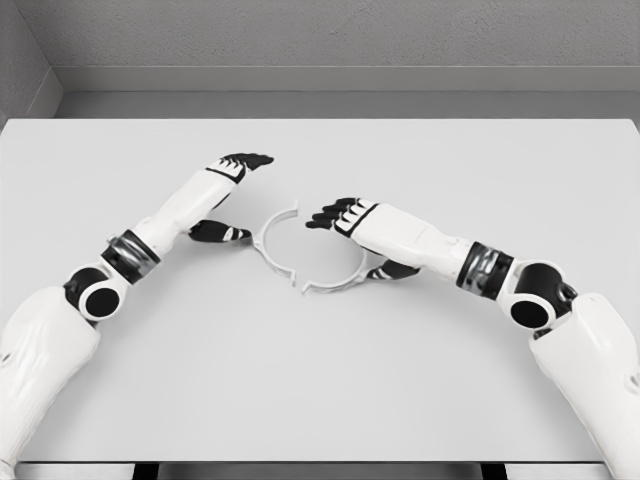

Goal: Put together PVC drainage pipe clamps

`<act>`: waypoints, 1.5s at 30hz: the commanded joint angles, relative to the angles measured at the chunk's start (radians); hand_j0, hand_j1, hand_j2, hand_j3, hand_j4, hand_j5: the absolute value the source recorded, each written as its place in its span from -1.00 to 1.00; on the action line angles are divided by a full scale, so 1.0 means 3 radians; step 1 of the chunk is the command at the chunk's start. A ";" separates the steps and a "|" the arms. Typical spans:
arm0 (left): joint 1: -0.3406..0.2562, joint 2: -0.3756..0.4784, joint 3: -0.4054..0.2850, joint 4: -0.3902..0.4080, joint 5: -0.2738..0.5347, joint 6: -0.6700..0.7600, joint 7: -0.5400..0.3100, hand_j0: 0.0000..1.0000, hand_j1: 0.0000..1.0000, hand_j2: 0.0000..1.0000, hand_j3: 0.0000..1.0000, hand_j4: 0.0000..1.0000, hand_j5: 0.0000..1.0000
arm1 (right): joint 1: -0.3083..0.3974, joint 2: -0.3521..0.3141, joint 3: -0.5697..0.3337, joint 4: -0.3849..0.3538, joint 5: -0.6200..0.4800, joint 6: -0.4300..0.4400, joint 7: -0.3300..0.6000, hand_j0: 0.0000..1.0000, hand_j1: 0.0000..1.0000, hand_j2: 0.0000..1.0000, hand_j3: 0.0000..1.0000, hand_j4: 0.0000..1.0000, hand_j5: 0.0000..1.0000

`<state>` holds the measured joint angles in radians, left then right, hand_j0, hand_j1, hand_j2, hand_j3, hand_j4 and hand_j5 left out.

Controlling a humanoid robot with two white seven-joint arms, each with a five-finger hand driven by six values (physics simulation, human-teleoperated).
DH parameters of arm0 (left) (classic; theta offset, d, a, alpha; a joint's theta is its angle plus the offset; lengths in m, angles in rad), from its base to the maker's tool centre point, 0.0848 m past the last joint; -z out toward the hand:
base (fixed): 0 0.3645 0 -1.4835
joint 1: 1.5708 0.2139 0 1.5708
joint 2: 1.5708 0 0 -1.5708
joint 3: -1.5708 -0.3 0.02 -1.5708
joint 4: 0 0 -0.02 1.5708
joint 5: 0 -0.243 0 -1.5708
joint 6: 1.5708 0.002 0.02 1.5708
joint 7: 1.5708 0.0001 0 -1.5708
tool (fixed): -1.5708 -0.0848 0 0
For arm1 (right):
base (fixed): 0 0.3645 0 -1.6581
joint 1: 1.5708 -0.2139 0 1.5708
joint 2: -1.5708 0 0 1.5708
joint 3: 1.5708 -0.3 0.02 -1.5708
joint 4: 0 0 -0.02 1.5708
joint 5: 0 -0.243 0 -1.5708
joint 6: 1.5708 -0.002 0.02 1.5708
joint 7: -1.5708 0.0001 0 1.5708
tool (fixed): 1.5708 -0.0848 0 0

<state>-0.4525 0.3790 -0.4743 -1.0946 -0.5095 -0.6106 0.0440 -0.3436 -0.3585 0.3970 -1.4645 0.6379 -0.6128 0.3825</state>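
1. One white surface [320, 380] is seen, filling most of the head view, with a grey wall behind its far edge.
2. Two white clamp halves are counted, both lying flat near the middle of the surface, somewhat toward its far edge.
3. The left clamp half [272, 240] is a semicircular band opening toward the right, with small tabs at its ends.
4. The right clamp half [340, 282] is a curved band opening toward the left; part of it is hidden beneath the right arm.
5. The two halves are set close together so that a rough ring is outlined; at the near-left joint their ends lie just beside each other, and whether they touch cannot be told.
6. Two robot hands are counted.
7. The left robot hand [232, 195] is held just left of the left clamp half, fingers extended and thumb spread apart; nothing is gripped.
8. The right robot hand [345, 225] is held over the right clamp half, fingers extended toward the left; a grip on the band is not shown.
9. No containers are seen.
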 commanded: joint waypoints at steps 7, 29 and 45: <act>-0.0046 0.0005 0.0001 0.0131 0.0016 -0.0001 0.0002 1.00 1.00 1.00 1.00 1.00 1.00 | -0.0046 0.0060 0.0057 0.0019 -0.0025 0.0006 -0.0002 1.00 1.00 1.00 1.00 1.00 1.00; -0.0148 -0.0041 -0.0004 0.0304 0.0016 -0.0001 0.0002 1.00 1.00 1.00 1.00 1.00 1.00 | -0.0102 0.0080 -0.0121 -0.0196 -0.0056 0.0006 -0.0012 1.00 1.00 1.00 1.00 1.00 1.00; -0.0409 -0.0271 -0.0111 0.0698 0.0016 -0.0001 0.0002 1.00 1.00 1.00 1.00 1.00 1.00 | 0.0869 -0.0457 -0.1983 -0.0784 -0.0183 0.0006 -0.0002 1.00 1.00 1.00 1.00 1.00 1.00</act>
<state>-0.5752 0.3020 -0.5083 -0.8944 -0.5106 -0.6107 0.0439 -0.0798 -0.4840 -0.1717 -1.7096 0.5891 -0.6128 0.3816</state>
